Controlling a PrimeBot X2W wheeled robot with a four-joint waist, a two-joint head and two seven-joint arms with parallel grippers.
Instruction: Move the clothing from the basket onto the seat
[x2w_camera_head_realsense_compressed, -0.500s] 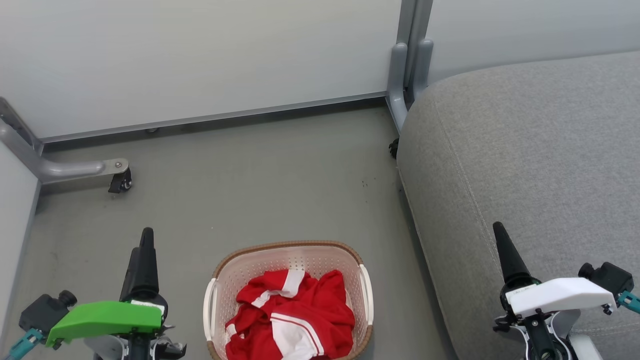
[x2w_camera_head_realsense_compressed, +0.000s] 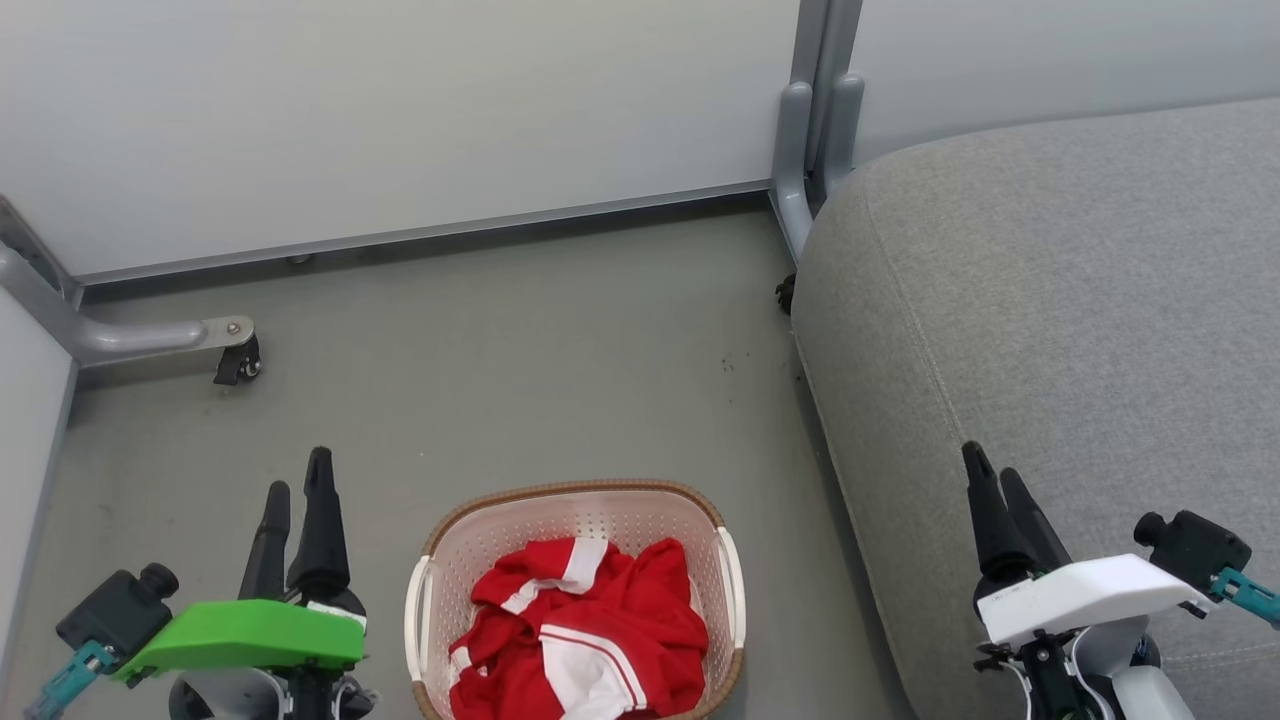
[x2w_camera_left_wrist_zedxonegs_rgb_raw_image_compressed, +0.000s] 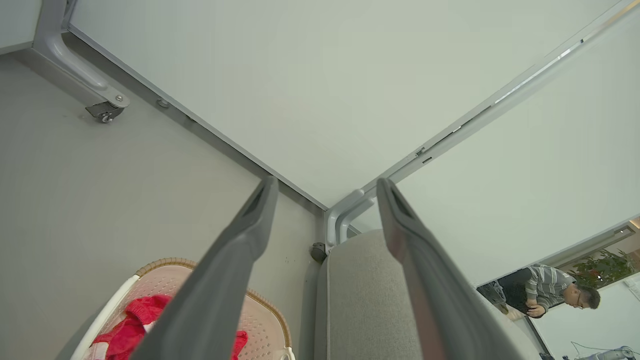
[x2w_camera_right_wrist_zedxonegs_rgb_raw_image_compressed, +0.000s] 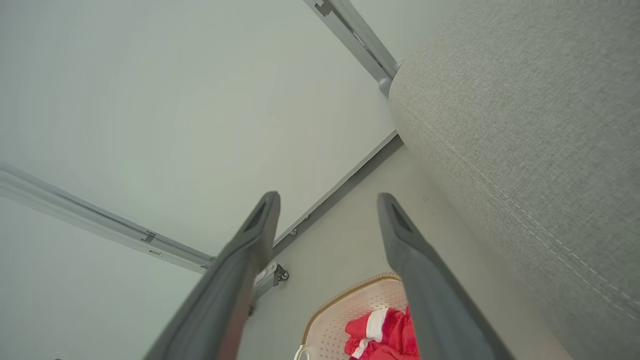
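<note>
Red clothing (x2w_camera_head_realsense_compressed: 580, 640) with white trim lies crumpled inside the cream basket (x2w_camera_head_realsense_compressed: 440, 560) with its brown rim, on the floor at the bottom centre. The grey seat (x2w_camera_head_realsense_compressed: 1080, 320) fills the right side. My left gripper (x2w_camera_head_realsense_compressed: 298, 475) hangs open left of the basket, nothing between its fingers. My right gripper (x2w_camera_head_realsense_compressed: 992, 465) is open over the seat's front edge, empty. In the left wrist view the clothing (x2w_camera_left_wrist_zedxonegs_rgb_raw_image_compressed: 125, 330), the basket (x2w_camera_left_wrist_zedxonegs_rgb_raw_image_compressed: 265, 325) and the seat (x2w_camera_left_wrist_zedxonegs_rgb_raw_image_compressed: 365, 300) show past the spread fingers. The right wrist view has the clothing (x2w_camera_right_wrist_zedxonegs_rgb_raw_image_compressed: 385, 330) in the basket (x2w_camera_right_wrist_zedxonegs_rgb_raw_image_compressed: 345, 310) beside the seat (x2w_camera_right_wrist_zedxonegs_rgb_raw_image_compressed: 525, 125).
Pale partition panels stand behind, on grey metal feet with castors (x2w_camera_head_realsense_compressed: 238, 368); one foot (x2w_camera_head_realsense_compressed: 800, 200) meets the seat's corner. Bare grey floor (x2w_camera_head_realsense_compressed: 520, 360) lies between the panels and the basket. A seated person (x2w_camera_left_wrist_zedxonegs_rgb_raw_image_compressed: 545, 295) shows far off in the left wrist view.
Both grippers have turned about their wrists, so each now shows two separate fingers. The left one shifted slightly right and up, the right one slightly left.
</note>
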